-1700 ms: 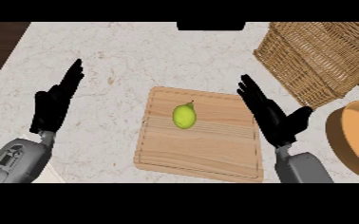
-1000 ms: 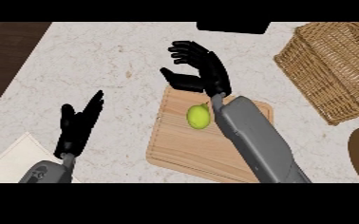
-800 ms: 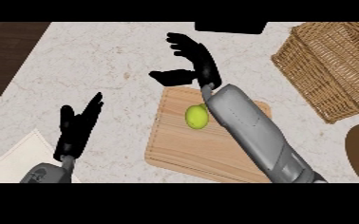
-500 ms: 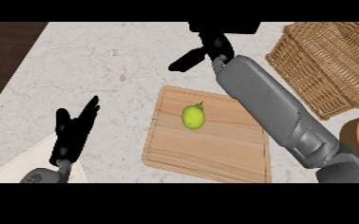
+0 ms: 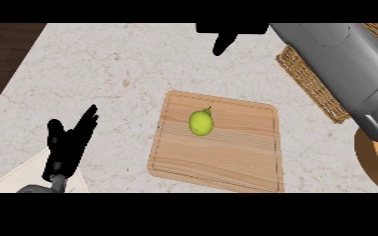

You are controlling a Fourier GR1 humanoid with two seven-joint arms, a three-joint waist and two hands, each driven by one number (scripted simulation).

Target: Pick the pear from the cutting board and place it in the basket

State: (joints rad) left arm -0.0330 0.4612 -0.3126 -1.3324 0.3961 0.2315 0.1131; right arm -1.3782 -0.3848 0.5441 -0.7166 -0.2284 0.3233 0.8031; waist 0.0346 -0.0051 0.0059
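While pear point(image 5: 201, 122) sits on cutting board point(image 5: 218, 160) (untouched), left hand point(image 5: 68, 147) rests open.

So the counter point(image 5: 111, 70) is a pale speckled stone with faint brownish veins, and past its left edge there's a strip of dark brown wood point(image 5: 16, 50) up in the top-left corner. A pale, flat, cream-coloured thing point(image 5: 26, 175) pokes in at the bottom-left corner, hard to say what it is. On the far right edge, low down, a curved brown wooden rim point(image 5: 366, 152) is partly visible, cut off by the frame, so I can't tell what it belongs to.
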